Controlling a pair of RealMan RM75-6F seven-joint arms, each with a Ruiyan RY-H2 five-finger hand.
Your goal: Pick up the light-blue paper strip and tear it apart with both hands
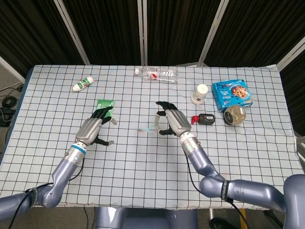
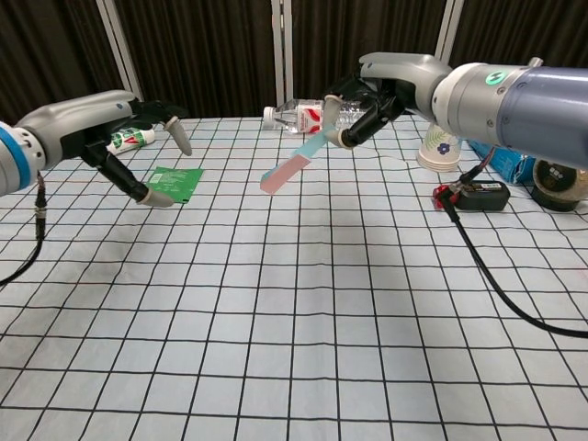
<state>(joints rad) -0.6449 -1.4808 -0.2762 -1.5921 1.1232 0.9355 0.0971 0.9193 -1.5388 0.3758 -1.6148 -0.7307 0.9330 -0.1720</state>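
The light-blue paper strip (image 2: pixel 292 163) hangs in the air above the table, its lower end looking pinkish. My right hand (image 2: pixel 367 101) pinches its upper end between thumb and finger; in the head view the right hand (image 1: pixel 172 120) holds the strip (image 1: pixel 147 129) out to its left. My left hand (image 2: pixel 129 138) is raised at the left, fingers spread and empty, well apart from the strip. From the head camera, the left hand (image 1: pixel 93 129) hovers just below the green packet.
A green packet (image 1: pixel 105 104) lies near the left hand. A water bottle (image 1: pixel 156 73) and a small white-green bottle (image 1: pixel 82 84) lie at the back. A paper cup (image 1: pixel 199 93), cookie pack (image 1: pixel 232 92), round jar (image 1: pixel 236 115) and small black-red device (image 1: pixel 203 118) stand at the right.
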